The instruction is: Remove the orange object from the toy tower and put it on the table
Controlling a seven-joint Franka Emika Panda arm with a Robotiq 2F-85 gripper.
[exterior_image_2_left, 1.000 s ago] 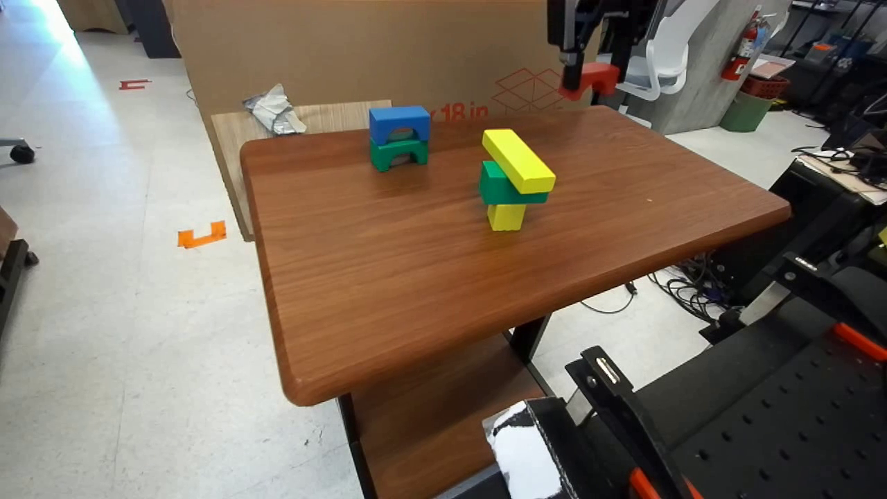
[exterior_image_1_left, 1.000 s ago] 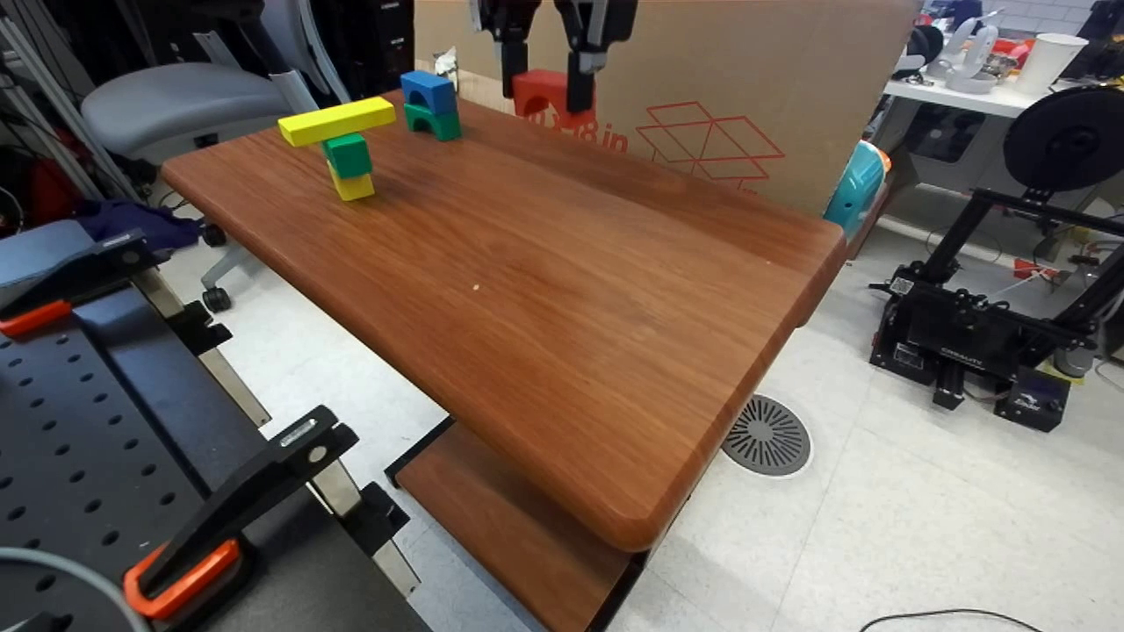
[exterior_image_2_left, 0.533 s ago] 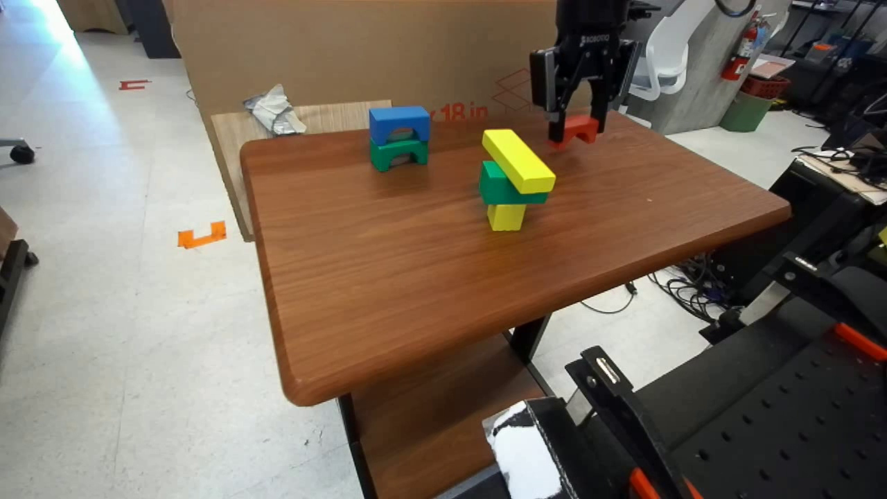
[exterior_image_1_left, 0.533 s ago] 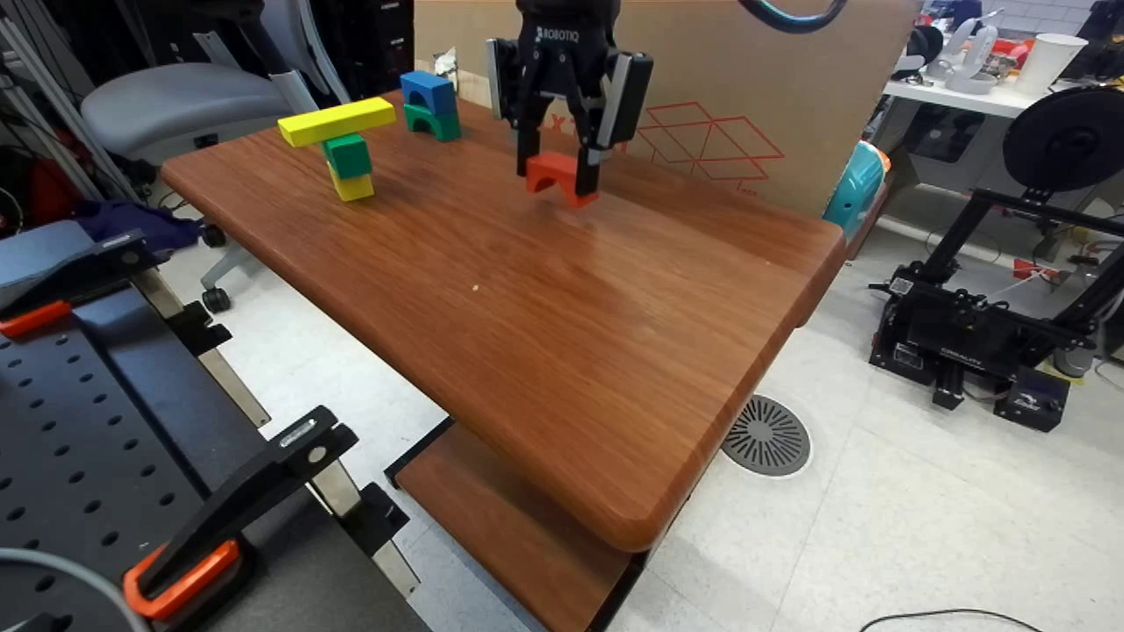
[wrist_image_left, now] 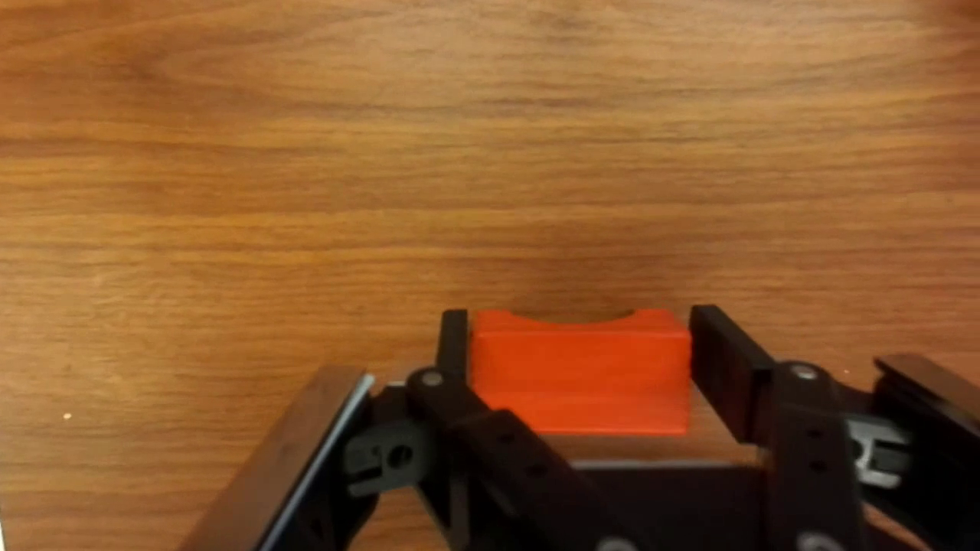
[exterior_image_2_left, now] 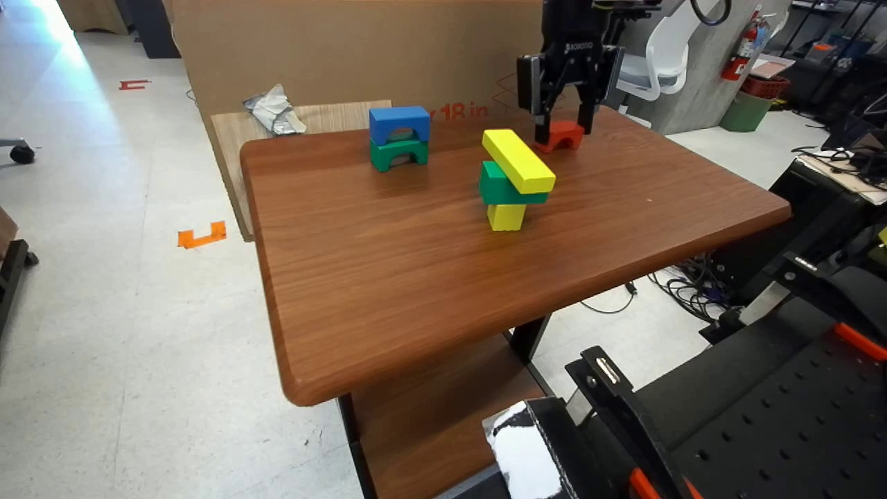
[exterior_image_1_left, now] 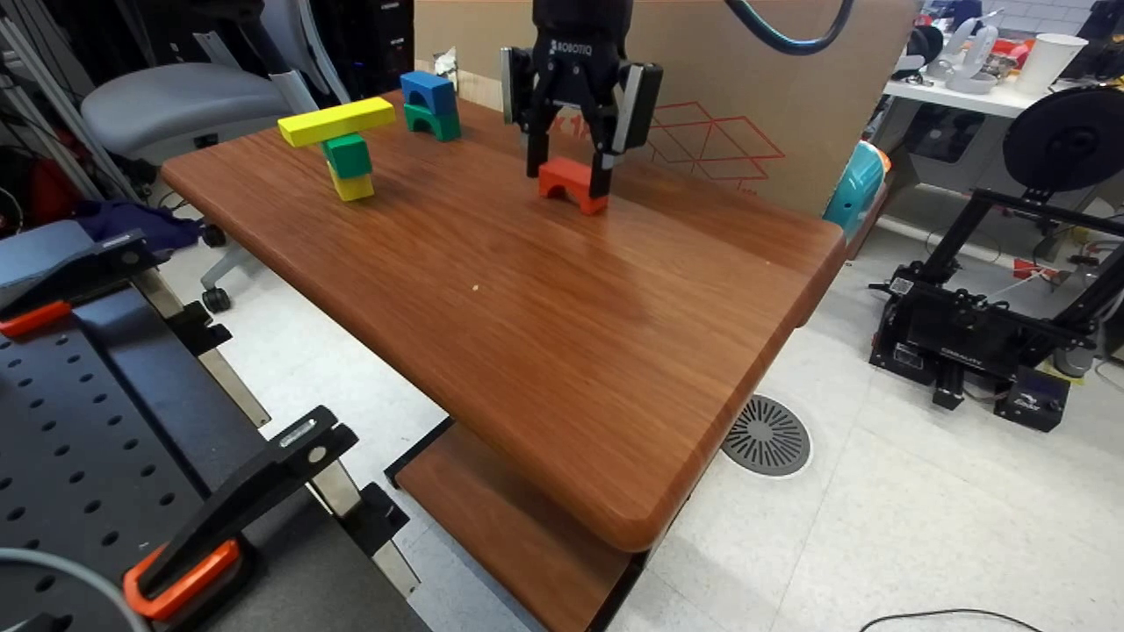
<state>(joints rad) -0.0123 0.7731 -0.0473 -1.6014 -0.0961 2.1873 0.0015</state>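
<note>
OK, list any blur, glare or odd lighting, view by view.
Wrist view: the tool looks soft, the table more golden than in both exterior views; in an exterior view, glare washes out the floor at top left; in both exterior views, the blue block looks fairly crisp.

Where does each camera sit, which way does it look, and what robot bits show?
In an exterior view: sits higher than the table, perforated board at lower left; looks down toward the printed cardboard; gripper shows.
In an exterior view: also higher, board at lower right; looks down toward the cardboard, fire extinguisher at upper right; gripper shows.
Wrist view: on the wrist, looks down at the orange-red arch block; gripper fingers show at the bottom.
Both exterior views share the blue-and-green arch tower.
</note>
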